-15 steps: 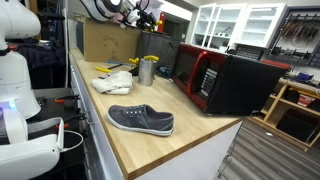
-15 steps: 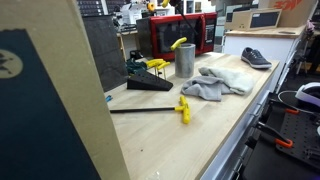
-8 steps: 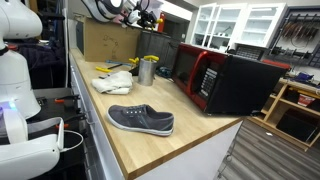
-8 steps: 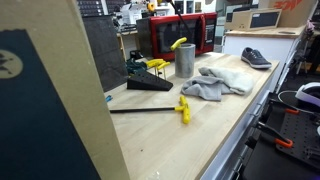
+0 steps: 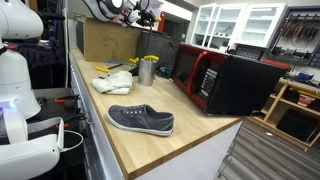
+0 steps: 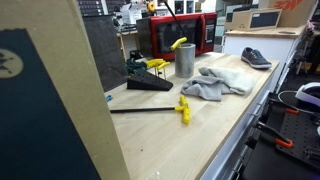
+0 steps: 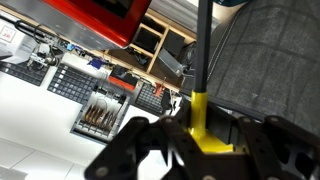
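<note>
1. The arm and the held tool have shifted since the earlier frames. The gripper (image 7: pixel 203 138) is hovering above the bench (image 5: pixel 200 138), so the grip is likely holding steady.
2. Jaws are clamping a yellow-handled tool (image 7: pixel 200 112), with its black shaft pointing away from the wrist.
3. Resting below: one shoe (image 5: pixel 141 120), one cup (image 5: pixel 147 72), one microwave (image 5: pixel 215 80), one cloth heap (image 6: pixel 220 80).
</note>
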`<state>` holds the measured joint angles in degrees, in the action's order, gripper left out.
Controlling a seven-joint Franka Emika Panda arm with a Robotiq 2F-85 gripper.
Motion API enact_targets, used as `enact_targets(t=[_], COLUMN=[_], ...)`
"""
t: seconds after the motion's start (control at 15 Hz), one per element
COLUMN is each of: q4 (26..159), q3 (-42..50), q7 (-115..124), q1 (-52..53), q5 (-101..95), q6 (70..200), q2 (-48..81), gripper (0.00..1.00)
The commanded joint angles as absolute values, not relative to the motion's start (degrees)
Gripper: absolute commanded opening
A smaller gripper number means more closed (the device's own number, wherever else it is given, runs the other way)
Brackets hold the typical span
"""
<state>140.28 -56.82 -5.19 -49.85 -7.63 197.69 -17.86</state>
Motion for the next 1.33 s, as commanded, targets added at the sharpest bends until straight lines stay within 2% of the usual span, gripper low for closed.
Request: enact_targets(t=[0.0, 0.47, 1.27], q4=[140.7, 140.2, 136.0], q3=[-64.1, -74.2, -78.5], q7=[-7.0, -7.3, -7.4], q1=[-56.7, -68.0, -74.2], q5=[-7.2, -7.3, -7.5], q6=[199.5, 198.2, 198.2], q2=[-14.4, -13.0, -13.4], gripper=[0.05, 0.05, 0.05])
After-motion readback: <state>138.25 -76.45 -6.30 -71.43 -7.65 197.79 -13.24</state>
